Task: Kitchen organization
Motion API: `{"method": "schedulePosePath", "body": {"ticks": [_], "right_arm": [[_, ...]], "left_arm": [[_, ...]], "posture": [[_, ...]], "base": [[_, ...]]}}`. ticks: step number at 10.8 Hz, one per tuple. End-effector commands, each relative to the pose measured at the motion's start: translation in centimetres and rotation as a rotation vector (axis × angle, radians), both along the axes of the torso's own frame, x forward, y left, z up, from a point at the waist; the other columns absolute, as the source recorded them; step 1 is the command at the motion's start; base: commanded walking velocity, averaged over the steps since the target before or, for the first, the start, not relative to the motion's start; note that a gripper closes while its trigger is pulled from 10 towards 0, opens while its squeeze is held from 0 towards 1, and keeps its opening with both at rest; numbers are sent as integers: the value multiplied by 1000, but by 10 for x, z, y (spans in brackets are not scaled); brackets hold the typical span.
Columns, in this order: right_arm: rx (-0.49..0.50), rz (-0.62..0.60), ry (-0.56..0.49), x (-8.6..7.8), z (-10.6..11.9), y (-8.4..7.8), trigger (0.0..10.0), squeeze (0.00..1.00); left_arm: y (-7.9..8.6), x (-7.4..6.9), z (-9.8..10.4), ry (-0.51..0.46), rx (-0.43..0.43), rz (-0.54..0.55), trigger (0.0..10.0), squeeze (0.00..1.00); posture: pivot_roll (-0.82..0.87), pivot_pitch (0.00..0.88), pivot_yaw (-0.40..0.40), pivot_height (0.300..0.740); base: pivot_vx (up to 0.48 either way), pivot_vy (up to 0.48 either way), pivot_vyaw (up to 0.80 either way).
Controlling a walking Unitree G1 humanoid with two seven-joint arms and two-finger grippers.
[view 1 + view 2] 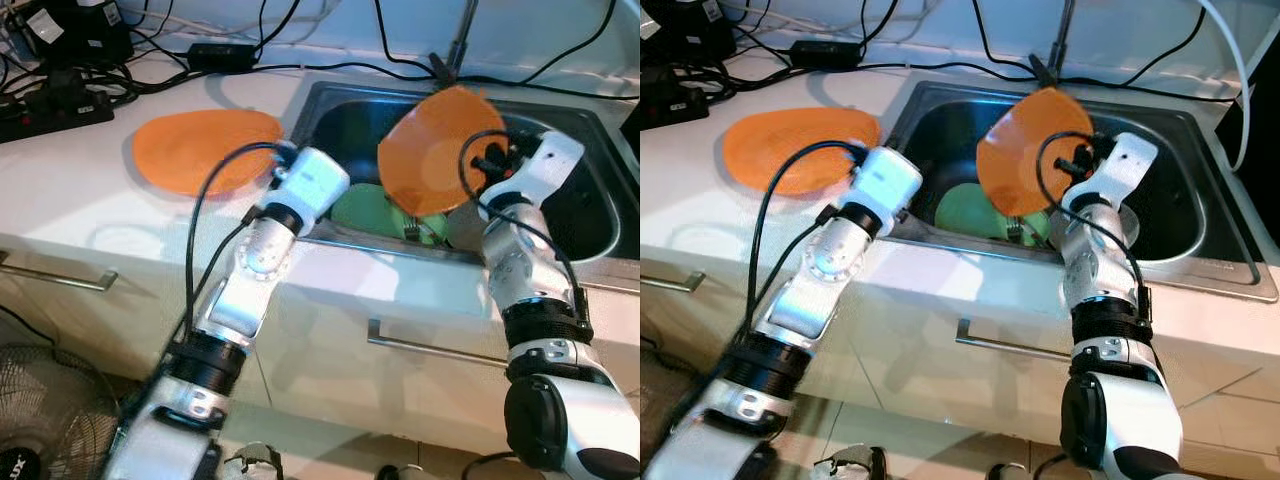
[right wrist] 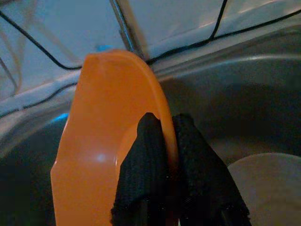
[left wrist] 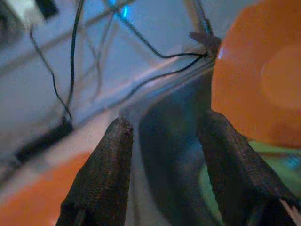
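1. White countertop (image 1: 90,215) with steel sink (image 1: 590,215); one orange plate (image 1: 205,148) lies flat on the counter, likely the drop spot
2. Right gripper (image 2: 164,136) pinches a second orange plate (image 1: 435,150) by its rim, fingers pressed on both faces, plate on edge above the basin
3. Left gripper (image 3: 164,136) hovers at the sink's left edge, fingers spread, empty
4. Green plate (image 1: 365,208) and white dish (image 2: 265,186) sit in the basin
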State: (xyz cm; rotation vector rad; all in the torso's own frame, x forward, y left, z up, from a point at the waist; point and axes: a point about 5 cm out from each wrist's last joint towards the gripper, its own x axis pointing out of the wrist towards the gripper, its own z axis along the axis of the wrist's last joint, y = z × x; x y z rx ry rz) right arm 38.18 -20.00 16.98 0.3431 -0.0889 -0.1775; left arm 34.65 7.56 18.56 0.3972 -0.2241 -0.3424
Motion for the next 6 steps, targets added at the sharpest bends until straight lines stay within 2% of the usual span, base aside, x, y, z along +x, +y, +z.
{"method": "schedulePosePath", "body": {"ticks": [1,2,6], "right_arm": [[-35,0,-55,4,14,0,10000,0],[-55,19,-23,5,7,3,10000,0],[-74,101,68,7,-14,22,10000,0]], "left_arm": [[2,-2,-1,47,-63,-14,10000,0],[-1,-4,-5,109,-132,-27,10000,0],[-15,-14,-22,232,-168,-56,10000,0]], "posture": [[128,59,4,740],[132,64,3,740],[139,73,4,740]], "base": [[0,0,0],[0,0,0],[0,0,0]]}}
